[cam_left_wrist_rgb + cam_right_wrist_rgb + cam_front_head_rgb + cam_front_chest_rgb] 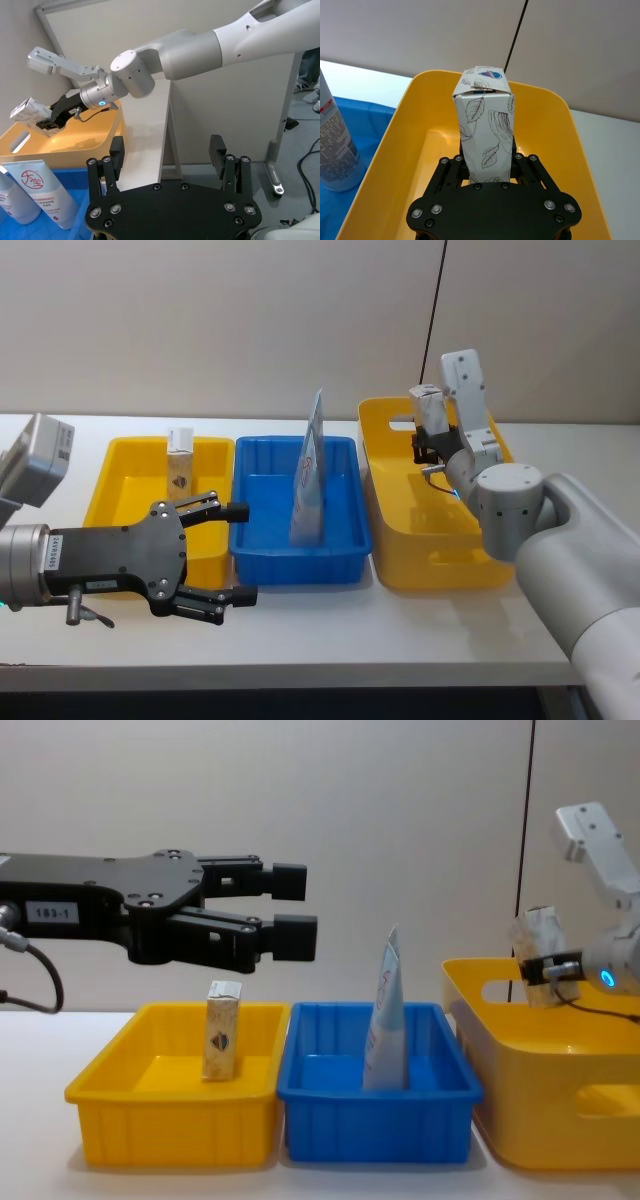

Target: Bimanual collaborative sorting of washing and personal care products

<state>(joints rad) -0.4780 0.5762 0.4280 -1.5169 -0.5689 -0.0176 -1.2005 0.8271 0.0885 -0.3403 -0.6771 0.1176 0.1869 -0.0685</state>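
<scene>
Left gripper (pixel 240 552) looms nearest the head camera, jaws spread wide and empty, high above the table (pixel 330 630) where the left bin (pixel 105 480) meets the blue bin (pixel 350 540). A second carton (pixel 180 455) stands upright in the left bin, and a tube (pixel 310 475) stands on end in the blue bin. Farther off, the right gripper (pixel 430 440) holds the held carton (pixel 425 400) above the right bin (pixel 440 570).

From the left wrist, the spread fingers frame the other arm, which carries its carton tilted over the right bin's far end.

From the right wrist, the jaws are clamped on the held carton's lower body, flat sides pinched and emblem end pointing away, with the bin floor below.

From the chest, the held carton hangs clear above the right bin's rim, touching nothing but the fingers.

Both cartons look light and made of thin card (likely to dent under a hard squeeze), so a gentle pinch across the broad faces near mid-height seems wise. The tube looks soft, glossy and prone to tipping. It is probably best taken low on its wide body, not at the thin crimped end.
</scene>
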